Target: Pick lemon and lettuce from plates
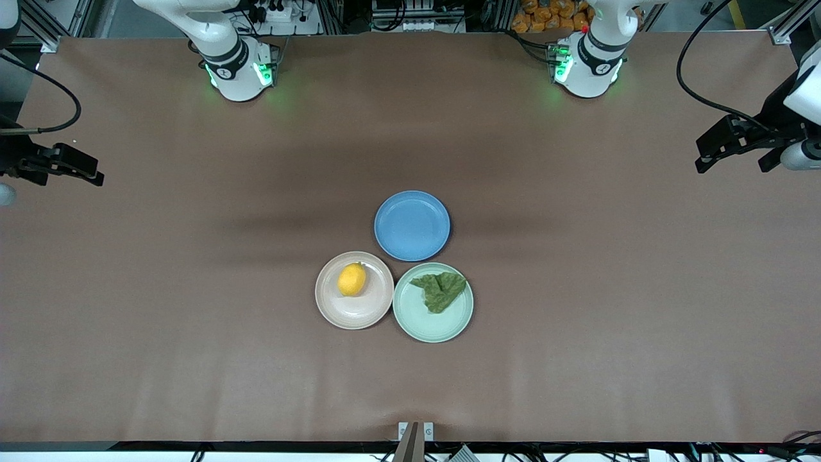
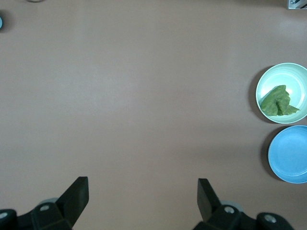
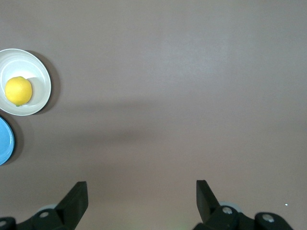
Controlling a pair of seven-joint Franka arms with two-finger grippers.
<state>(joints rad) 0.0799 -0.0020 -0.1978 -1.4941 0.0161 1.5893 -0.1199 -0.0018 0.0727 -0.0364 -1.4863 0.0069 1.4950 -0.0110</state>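
Observation:
The lemon (image 1: 352, 279) lies on the pale pink-beige plate (image 1: 359, 317). The lettuce (image 1: 439, 290) lies on the pale mint green plate (image 1: 423, 326) beside it, toward the left arm's end. My left gripper (image 1: 700, 156) is open and empty, up over the table's left-arm end; its wrist view (image 2: 143, 191) shows the lettuce (image 2: 278, 101) on the mint plate (image 2: 288, 75) far off. My right gripper (image 1: 97, 172) is open and empty over the right-arm end; its wrist view (image 3: 142, 191) shows the lemon (image 3: 18, 90) on its plate (image 3: 37, 69).
An empty blue plate (image 1: 412, 225) sits farther from the front camera, close to both other plates; it also shows in the left wrist view (image 2: 290, 154) and the right wrist view (image 3: 4, 141). Brown table (image 1: 192, 289) spreads around the plates.

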